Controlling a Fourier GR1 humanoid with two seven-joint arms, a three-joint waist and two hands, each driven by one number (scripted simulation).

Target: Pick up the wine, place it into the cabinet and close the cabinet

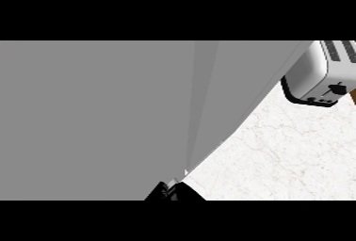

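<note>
Your view is almost filled by a broad grey panel (pixel 104 117), flat and plain, with a slightly darker strip running down it from the top towards the lower middle; it looks like a cabinet door seen from very close, though you cannot be sure of that from here. Its right edge slants from the upper right down to the bottom centre. You cannot see the wine anywhere: no bottle shows in this view, and if it is on the counter or inside the cabinet, the panel hides it. At the foot of the panel's edge a small black shape (pixel 173 192) pokes up from the lower border; it is probably part of one hand, but you cannot tell which hand it is or whether its fingers are spread, pressed together or pinching anything. To the right of the panel you see a wedge of white marbled counter (pixel 292 155). In the top right corner stands a silver toaster (pixel 316 75) with a black base and a black lever, cut off by the picture's right edge and partly covered by the panel's corner.
</note>
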